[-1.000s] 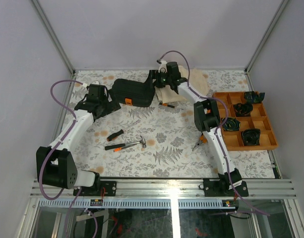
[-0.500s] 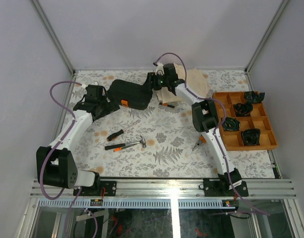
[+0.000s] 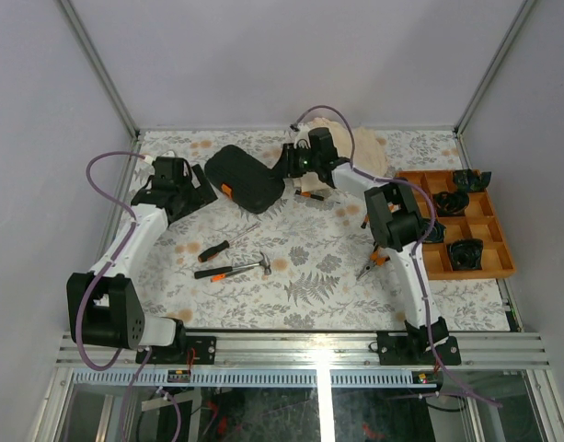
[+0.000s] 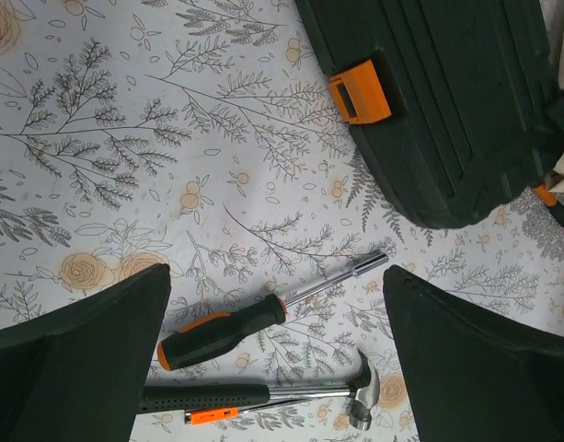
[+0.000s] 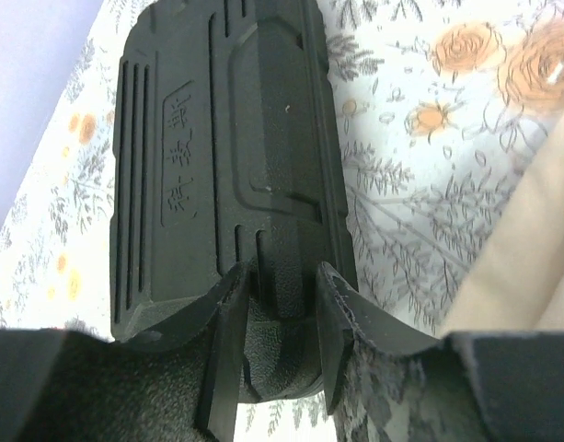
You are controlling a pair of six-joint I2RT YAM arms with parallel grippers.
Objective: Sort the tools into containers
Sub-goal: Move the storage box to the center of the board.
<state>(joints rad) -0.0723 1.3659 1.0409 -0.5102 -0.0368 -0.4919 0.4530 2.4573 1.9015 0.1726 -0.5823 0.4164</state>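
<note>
Left arm point(image 3: 125, 247) and right arm point(image 3: 410, 276), white tubular links, black joint housings, black base brackets, looped purple cable point(image 3: 89, 180) on each, right gripper point(image 5: 282, 276) with matte black textured fingers point(image 5: 222, 368)

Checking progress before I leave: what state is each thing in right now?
tool case: closed.
right claw: clamped on the tool case's end.
left claw: open, empty.
screwdriver: lying loose, unsorted.
hammer: lying loose, unsorted.
pliers: lying loose, unsorted.
</note>
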